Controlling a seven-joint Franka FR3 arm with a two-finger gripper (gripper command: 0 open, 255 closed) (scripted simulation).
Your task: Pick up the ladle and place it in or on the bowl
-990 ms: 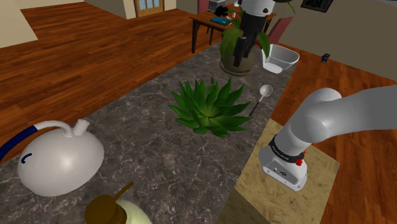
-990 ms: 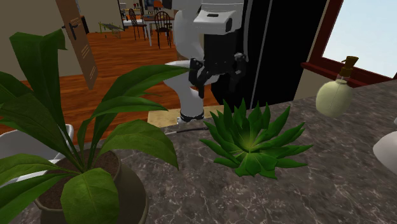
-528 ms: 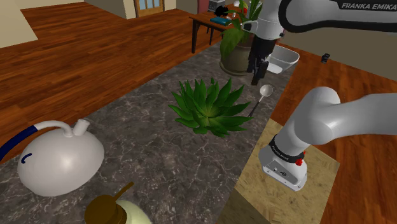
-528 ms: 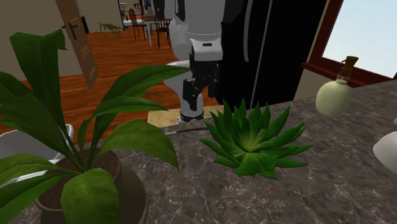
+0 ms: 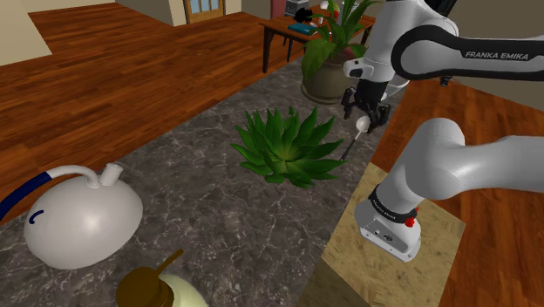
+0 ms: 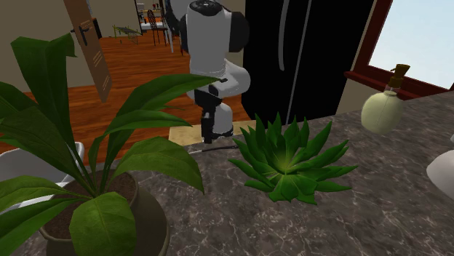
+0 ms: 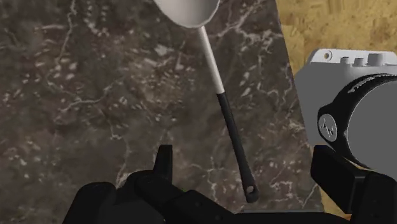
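The ladle (image 7: 233, 133) lies flat on the dark marble counter (image 5: 218, 209), with a white scoop, a white shaft and a black handle. My gripper (image 7: 248, 172) hangs open just above it, and the handle's end lies between the two fingers without touching them. In the shoulder view the gripper (image 5: 363, 118) covers the scoop, and the ladle's handle (image 5: 347, 150) runs out below it toward the succulent. The white bowl (image 6: 71, 154) shows behind the potted plant's leaves; in the shoulder view the arm hides it.
A spiky green succulent (image 5: 288, 144) sits close beside the ladle. A tall potted plant (image 5: 329, 65) stands at the counter's far end. A white kettle (image 5: 78, 218) and a soap bottle (image 5: 166, 289) are near the front. The arm's base (image 5: 392, 222) stands on the wooden stand.
The gripper has swung from above the potted plant toward the shoulder view's right, and has come down over the ladle, turning as it went. The ladle has not moved.
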